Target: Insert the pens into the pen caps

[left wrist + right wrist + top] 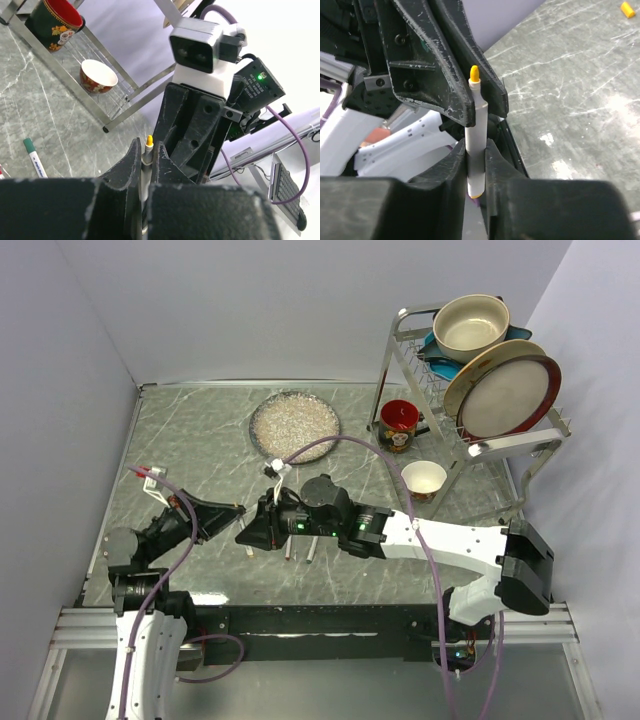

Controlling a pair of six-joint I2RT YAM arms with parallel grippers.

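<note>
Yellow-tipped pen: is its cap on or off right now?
Off. The yellow-tipped pen shows a bare nib in both wrist views; a small yellow cap lies loose on the table.

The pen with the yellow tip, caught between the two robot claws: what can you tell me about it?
The pen is a thin white barrel, plastic by the look of it, with a small yellow nib at the top and a yellow band at the bottom end. It has no cap on. In the right wrist view it stands upright. The left gripper is clamped on its upper part. The right gripper closely flanks its lower part, but whether it is pressing is unclear.
</note>
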